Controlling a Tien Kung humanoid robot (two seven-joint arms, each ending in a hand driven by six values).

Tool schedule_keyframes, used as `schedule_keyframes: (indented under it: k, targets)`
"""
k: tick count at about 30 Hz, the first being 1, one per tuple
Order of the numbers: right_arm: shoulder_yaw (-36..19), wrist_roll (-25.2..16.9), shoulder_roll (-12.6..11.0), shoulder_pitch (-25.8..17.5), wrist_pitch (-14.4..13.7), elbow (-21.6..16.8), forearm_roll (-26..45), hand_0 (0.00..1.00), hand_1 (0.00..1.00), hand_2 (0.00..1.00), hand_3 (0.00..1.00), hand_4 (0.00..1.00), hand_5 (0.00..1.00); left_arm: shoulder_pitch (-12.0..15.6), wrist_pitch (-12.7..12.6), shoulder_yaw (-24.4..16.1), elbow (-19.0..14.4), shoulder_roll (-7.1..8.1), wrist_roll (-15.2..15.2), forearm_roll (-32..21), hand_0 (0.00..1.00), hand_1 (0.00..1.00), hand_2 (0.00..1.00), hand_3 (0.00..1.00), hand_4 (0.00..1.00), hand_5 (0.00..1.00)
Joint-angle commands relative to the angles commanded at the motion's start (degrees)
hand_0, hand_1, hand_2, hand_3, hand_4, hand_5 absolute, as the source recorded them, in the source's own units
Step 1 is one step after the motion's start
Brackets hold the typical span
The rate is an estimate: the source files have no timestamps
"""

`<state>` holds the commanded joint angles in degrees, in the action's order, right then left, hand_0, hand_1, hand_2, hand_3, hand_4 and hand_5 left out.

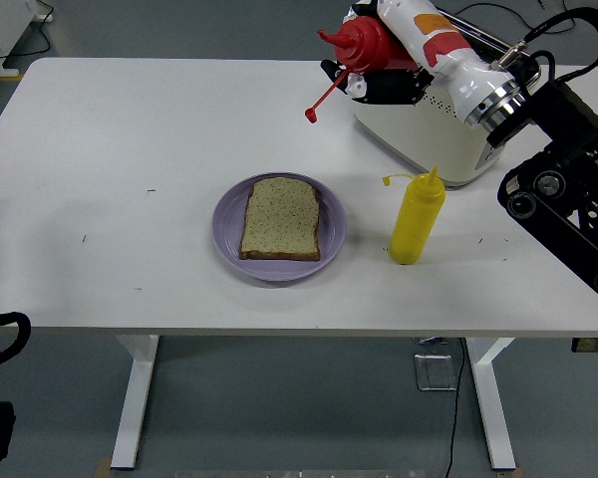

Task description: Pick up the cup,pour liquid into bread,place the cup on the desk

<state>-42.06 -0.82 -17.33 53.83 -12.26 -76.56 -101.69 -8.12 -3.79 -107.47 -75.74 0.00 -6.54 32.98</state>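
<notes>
Red squeeze bottle (pixel 371 42), not a cup, is clamped in my right hand (pixel 397 80), tipped sideways above the toaster (pixel 434 124). Pouring step: I judge it must travel left over the bread (pixel 280 218), nozzle down.

Bare table (pixel 130 149) lies open left of the plate (pixel 229 237). On the right, the toaster (pixel 429 129) and yellow bottle (pixel 416 217) stand close together, crowding passage.

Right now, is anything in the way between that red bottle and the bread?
Nothing visible. The right hand holds the red bottle tilted above the table; bare tabletop lies between it and the bread.
</notes>
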Motion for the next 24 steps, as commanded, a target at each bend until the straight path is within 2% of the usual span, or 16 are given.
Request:
schedule_keyframes:
  k: [5, 8, 12, 20, 24]
  targets:
    - [3.6, 3.3, 1.6, 2.8, -0.7, 3.0, -11.9, 0.002, 0.055, 0.215, 0.309, 0.679, 0.343, 0.2, 0.0, -0.1, 0.0, 0.0, 0.0, 0.0, 0.779, 0.731, 0.728, 0.682, 0.56, 0.998]
    - [7.0, 5.6, 2.6, 4.4, 0.2, 5.2, -19.3, 0.002, 0.058, 0.216, 0.31, 0.674, 0.337, 0.3, 0.0, -0.1, 0.0, 0.0, 0.0, 0.0, 0.779, 0.729, 0.729, 0.682, 0.559, 0.998]
    - [9.2, 6.5, 3.4, 5.1, 1.1, 6.3, -28.2, 0.002, 0.058, 0.216, 0.31, 0.674, 0.337, 0.3, 0.0, 0.0, 0.0, 0.0, 0.0, 0.0, 0.779, 0.729, 0.729, 0.682, 0.559, 0.998]
    - [3.6, 7.4, 2.6, 5.9, 0.6, 6.6, -28.3, 0.002, 0.06, 0.219, 0.314, 0.663, 0.33, 0.5, 0.0, -0.1, 0.0, 0.0, -0.1, 0.0, 0.779, 0.73, 0.728, 0.682, 0.559, 0.998]
    - [3.6, 7.3, 2.3, 5.6, 0.4, 6.8, -28.3, 0.002, 0.06, 0.219, 0.314, 0.663, 0.33, 0.6, 0.0, 0.0, 0.0, 0.0, -0.1, 0.0, 0.779, 0.73, 0.728, 0.682, 0.559, 0.998]
